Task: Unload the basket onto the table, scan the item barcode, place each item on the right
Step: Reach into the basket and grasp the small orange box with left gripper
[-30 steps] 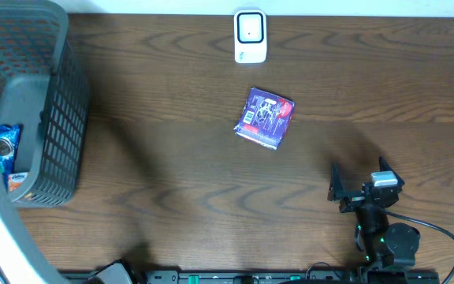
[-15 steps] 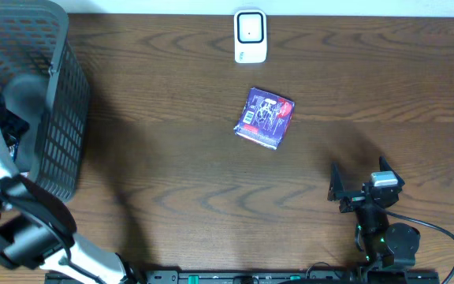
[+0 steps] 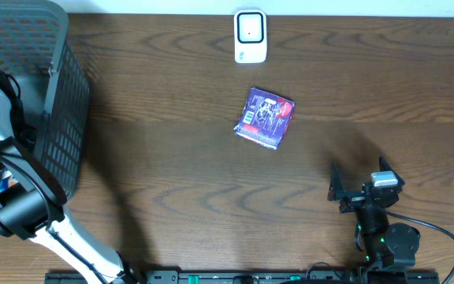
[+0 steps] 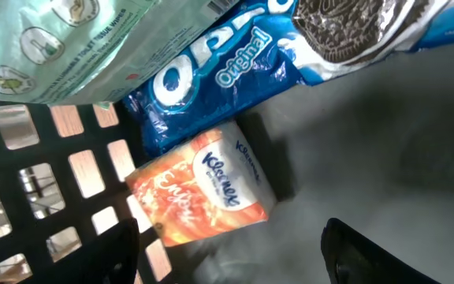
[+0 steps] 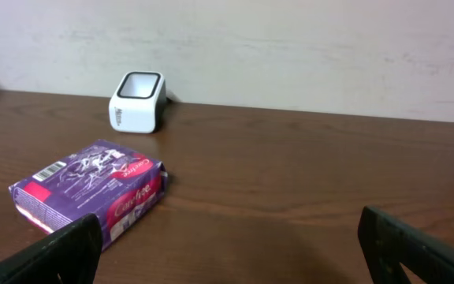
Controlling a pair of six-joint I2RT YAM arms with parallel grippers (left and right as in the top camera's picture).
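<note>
We see a dark wooden table (image 3: 172, 173) from above, with a tall grey mesh basket (image 3: 53, 95) at its left edge and the left arm (image 3: 14, 197) reaching down into it. Inside, the left gripper (image 4: 227, 256) hangs with jaws apart and empty, just above an orange Kleenex pack (image 4: 203, 189) lying against the mesh wall. A blue Oreo pack (image 4: 235, 63) and a green pouch (image 4: 77, 47) lie beside it. We judge this the fetching step, though which item is meant is unclear. Next, the jaws must close squarely on one pack, lift it out and show its barcode to the white scanner (image 3: 250, 36) at the far edge. A purple packet (image 3: 265, 118) lies mid-table. The right gripper (image 3: 359, 180) rests wide open near the front edge.
</note>
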